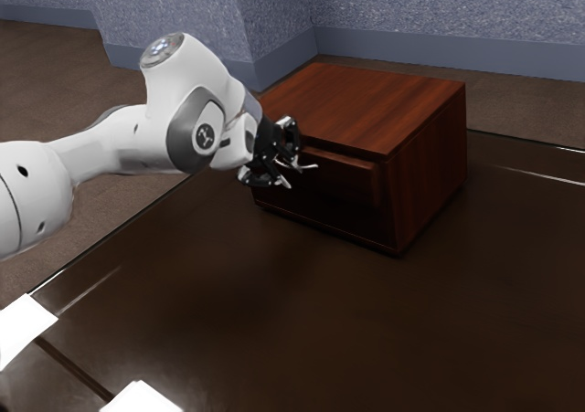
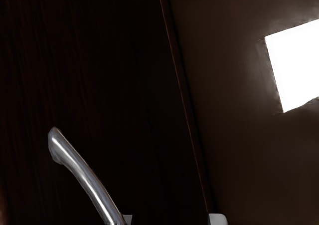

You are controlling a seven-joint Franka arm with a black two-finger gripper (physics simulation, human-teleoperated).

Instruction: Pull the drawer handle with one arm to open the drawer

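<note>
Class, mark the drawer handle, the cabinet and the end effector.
drawer handle (image 2: 80,172): wrist view, middle of the metal bar.
cabinet (image 1: 366,101): exterior view, its wooden top.
end effector (image 1: 289,156): exterior view, its black front end.

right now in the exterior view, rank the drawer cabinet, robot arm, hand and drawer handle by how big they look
1. robot arm and drawer cabinet: they look alike, and the arm sits nearer the camera, so unranked
2. hand
3. drawer handle

One cabinet (image 1: 375,110), one drawer (image 1: 343,188), one handle (image 2: 85,177)
</note>
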